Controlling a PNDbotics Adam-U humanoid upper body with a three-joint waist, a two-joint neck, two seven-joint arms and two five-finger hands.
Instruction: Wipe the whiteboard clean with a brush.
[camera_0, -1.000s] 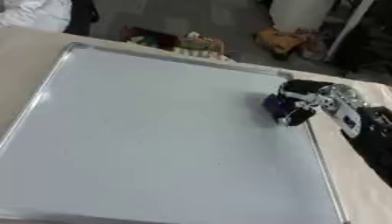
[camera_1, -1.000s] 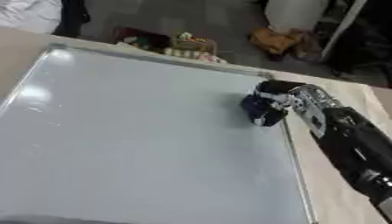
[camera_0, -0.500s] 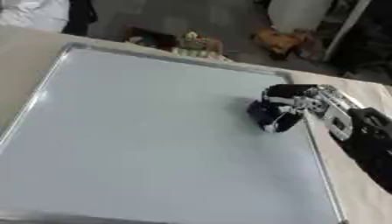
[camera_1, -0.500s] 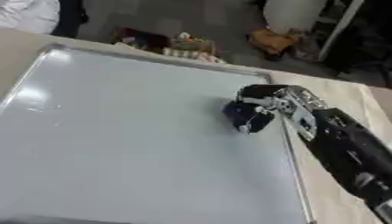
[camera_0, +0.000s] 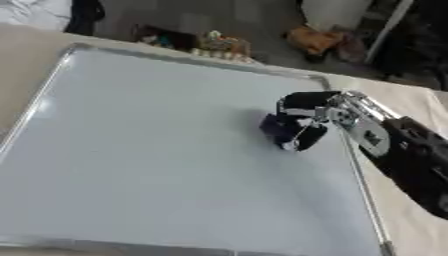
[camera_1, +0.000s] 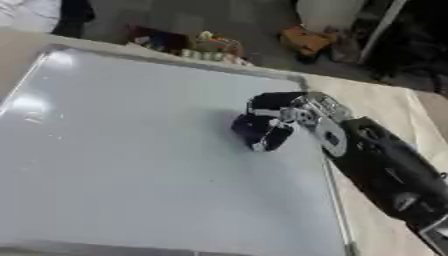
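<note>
Board: I see the large white rectangular whiteboard with a thin silver metal frame (camera_0: 157, 150) lying flat on the beige surface (camera_0: 398, 107); its long sides run from left to right, slightly askew, with the far corners tipped to the right
Board look: the white face reads clean and glossy to me, with a soft glare patch near its left edge; I can make out no marks on it
Brush: the small dark blue-black brush (camera_0: 287, 131) sits on the board's right part, a little above the middle and just inside the right frame rail; it touches the board face
Brush axis: it looks like a short, blocky shape; its longer side seems to run from upper left to lower right, but I cannot tell this for sure because fingers cover much of it
Right robot hand: my black and silver right robot hand (camera_1: 293, 112) comes in from the right, crossing over the frame rail, with its fingers (camera_1: 273, 100) curled down around the brush, so it is grasping the brush
Right arm: the black forearm (camera_1: 385, 172) stretches away to the lower right over the beige surface
Left robot hand: it shows in neither eye view
</note>
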